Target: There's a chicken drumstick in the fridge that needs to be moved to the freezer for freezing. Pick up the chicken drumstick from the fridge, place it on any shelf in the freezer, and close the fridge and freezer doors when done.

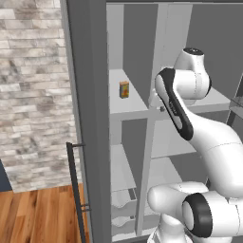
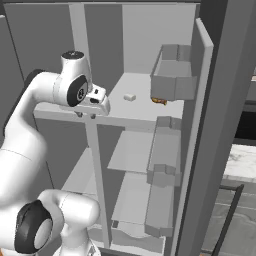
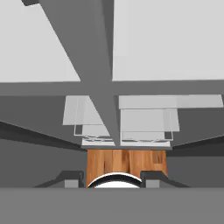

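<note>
Both doors stand open. Gripper point(image 2: 86, 115) points down, at the front edge of the upper shelves, right over the vertical divider point(image 2: 97, 165) between freezer point(image 1: 115, 38) and fridge point(image 2: 145, 30). Hand view: fingertips point(image 3: 72, 178) spread apart, nothing between them, so jaws open and empty; divider runs down the middle, pale drawers point(image 3: 144, 127) either side, wood floor point(image 3: 127, 162) below.

Chicken drumstick point(image 2: 159, 100) sits on the broad fridge shelf point(image 2: 140, 112), far right side, mostly hidden behind a door bin point(image 2: 172, 80) (just an orange-brown sliver showing). Small pale block point(image 2: 129, 97) on the same shelf, to its left, apart from it. Gripper well apart from the drumstick.

Freezer: narrow shelf point(image 1: 124, 108) holds a small upright orange-yellow carton point(image 1: 124, 89). Freezer door point(image 1: 90, 95) swung out left with thin dark bar handle point(image 1: 76, 190), brick wall point(image 1: 33, 95) beyond. Fridge door point(image 2: 220, 125) swung out right, bins stacked on its inner face
</note>
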